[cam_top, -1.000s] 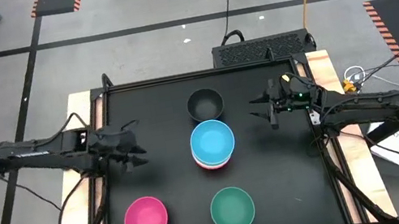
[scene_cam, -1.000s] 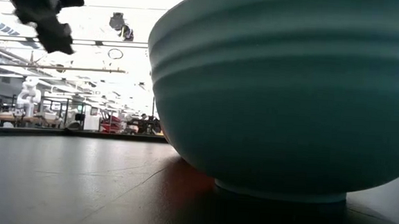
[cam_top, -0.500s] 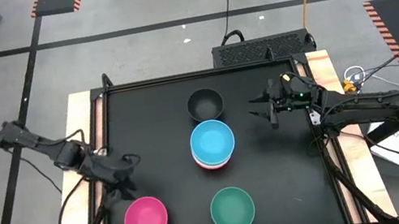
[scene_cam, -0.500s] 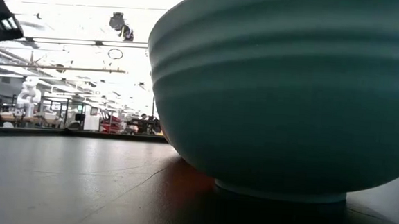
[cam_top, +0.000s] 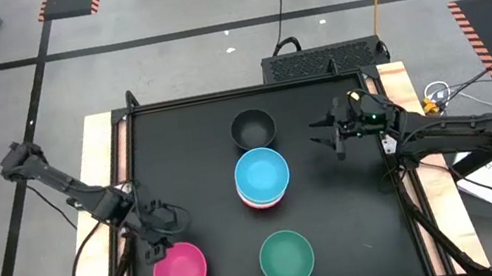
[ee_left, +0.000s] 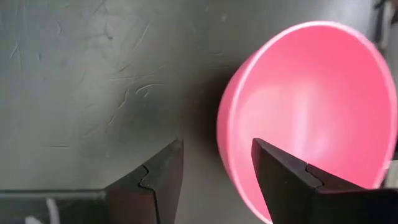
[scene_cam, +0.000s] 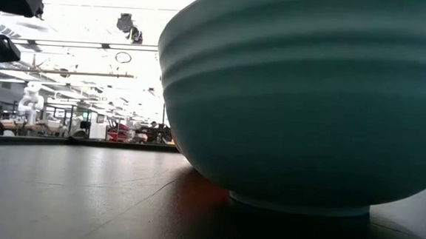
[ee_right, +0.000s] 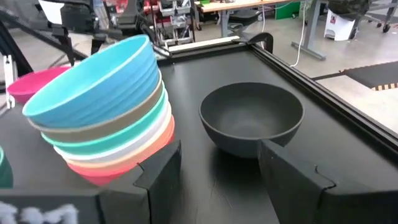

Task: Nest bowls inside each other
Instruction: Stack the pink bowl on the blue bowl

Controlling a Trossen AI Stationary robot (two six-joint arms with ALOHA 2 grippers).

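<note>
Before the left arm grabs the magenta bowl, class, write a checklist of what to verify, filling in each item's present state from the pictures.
1. Left claw open: ok, its fingers stand apart.
2. Claw lined up with the magenta bowl: ok, the bowl's rim runs between the fingers in the left wrist view.
3. Magenta bowl upright and empty: ok.
4. Stack topped by the blue bowl ready to receive: ok, upright at table centre.
5. Right claw out of the way: ok, open beside the black bowl, apart from the stack.
6. Fingers low enough to grip the rim: cannot tell.
</note>
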